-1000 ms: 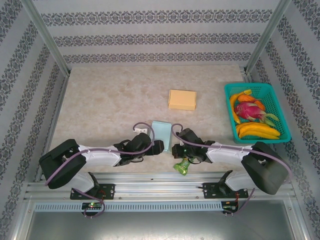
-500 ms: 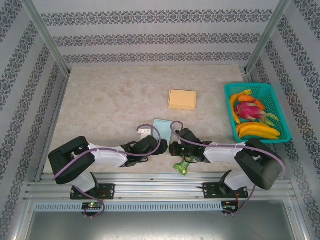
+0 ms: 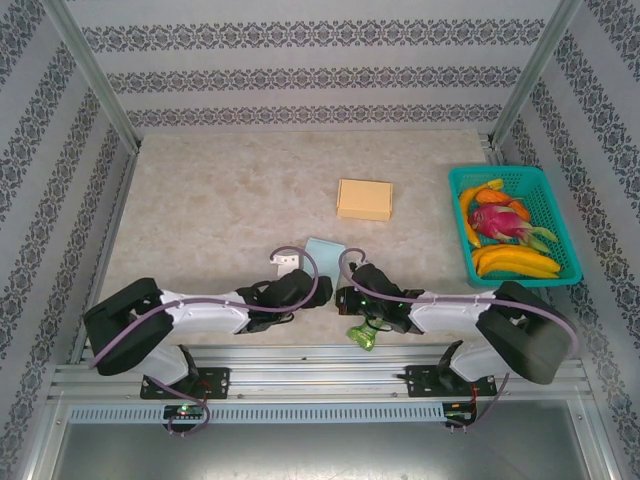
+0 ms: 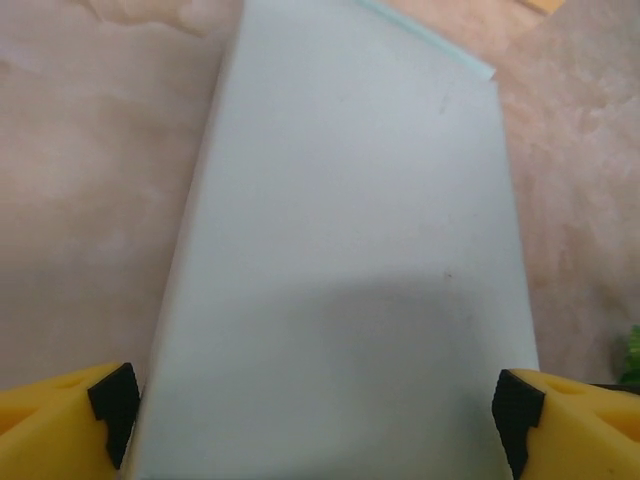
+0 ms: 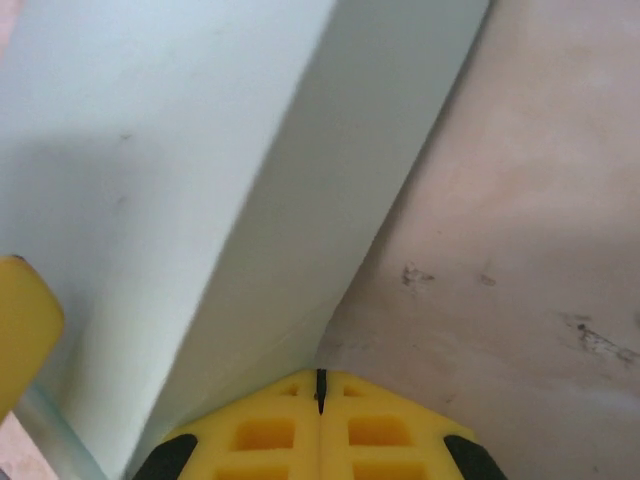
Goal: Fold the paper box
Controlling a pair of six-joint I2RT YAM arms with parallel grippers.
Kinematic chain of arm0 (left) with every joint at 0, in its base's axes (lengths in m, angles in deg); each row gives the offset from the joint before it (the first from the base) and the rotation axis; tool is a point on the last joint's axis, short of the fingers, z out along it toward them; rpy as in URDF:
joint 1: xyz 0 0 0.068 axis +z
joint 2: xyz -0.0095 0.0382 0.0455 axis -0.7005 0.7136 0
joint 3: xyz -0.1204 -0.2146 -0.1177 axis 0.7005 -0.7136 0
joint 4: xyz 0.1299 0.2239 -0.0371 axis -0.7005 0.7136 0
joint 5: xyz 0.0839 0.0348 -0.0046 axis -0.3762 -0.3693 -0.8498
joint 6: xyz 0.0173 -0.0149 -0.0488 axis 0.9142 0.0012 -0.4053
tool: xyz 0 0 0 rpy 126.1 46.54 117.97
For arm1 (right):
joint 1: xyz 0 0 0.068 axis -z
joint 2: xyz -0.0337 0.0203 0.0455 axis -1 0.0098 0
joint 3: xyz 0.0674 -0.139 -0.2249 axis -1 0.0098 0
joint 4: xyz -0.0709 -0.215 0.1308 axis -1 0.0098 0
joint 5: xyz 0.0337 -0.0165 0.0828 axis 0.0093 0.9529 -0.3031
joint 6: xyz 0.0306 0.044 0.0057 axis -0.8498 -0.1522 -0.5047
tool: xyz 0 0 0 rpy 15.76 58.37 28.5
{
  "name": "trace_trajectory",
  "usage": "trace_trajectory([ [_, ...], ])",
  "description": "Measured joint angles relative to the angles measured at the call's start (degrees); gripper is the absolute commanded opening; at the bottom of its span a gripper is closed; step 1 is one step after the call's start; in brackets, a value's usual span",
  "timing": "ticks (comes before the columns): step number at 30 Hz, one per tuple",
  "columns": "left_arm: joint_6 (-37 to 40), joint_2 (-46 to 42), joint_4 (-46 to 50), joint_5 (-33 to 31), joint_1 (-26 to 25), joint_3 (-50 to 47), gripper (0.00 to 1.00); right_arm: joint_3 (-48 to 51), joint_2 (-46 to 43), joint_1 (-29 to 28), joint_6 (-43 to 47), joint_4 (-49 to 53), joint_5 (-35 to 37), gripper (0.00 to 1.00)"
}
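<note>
The paper box [image 3: 322, 248] is pale blue and lies near the table's front centre, partly hidden by both grippers. In the left wrist view the paper box [image 4: 340, 260] runs away from the camera. My left gripper [image 4: 315, 420] is open wide and straddles its near end, with one black pad [image 4: 115, 408] at each long side. My left gripper [image 3: 318, 290] meets the box from the left. My right gripper [image 5: 320, 385] is shut, its tip low against the box's side wall [image 5: 330, 210] at table level. From above, my right gripper [image 3: 345, 297] sits just right of the box.
A tan closed box [image 3: 364, 199] lies farther back on the table. A teal basket [image 3: 560, 222] of fruit stands at the right edge. A green crumpled wrapper [image 3: 363, 333] lies by the front rail, under the right arm. A small white piece [image 3: 287, 264] of my left gripper shows left of the blue box.
Both grippers are still by the blue box, one on either side. Less of the box shows between them from above. The right gripper stayed shut and the left stayed wide.
</note>
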Motion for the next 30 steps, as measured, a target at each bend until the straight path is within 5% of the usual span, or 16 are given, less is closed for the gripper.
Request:
trace_trajectory([
  [4,0.1,-5.9,4.5,-4.0,0.0,0.2,0.97,0.0,-8.0,0.0,2.9,4.1,4.4,0.18],
  [9,-1.2,-12.8,10.0,-8.7,0.2,-1.0,0.96,-0.1,-20.9,0.0,9.6,12.2,12.2,0.58],
  [11,-2.5,-14.7,10.1,-8.8,0.3,-2.7,0.96,-0.3,-23.8,0.5,13.0,14.0,14.7,0.67],
  [20,-11.6,-12.3,6.5,-6.6,-3.0,-8.2,0.91,-12.9,-10.3,14.4,26.3,16.3,7.1,0.66],
  [30,-18.6,-6.1,0.8,-6.9,-7.1,-6.5,0.88,-27.4,10.3,16.0,34.3,16.0,-3.2,0.62],
])
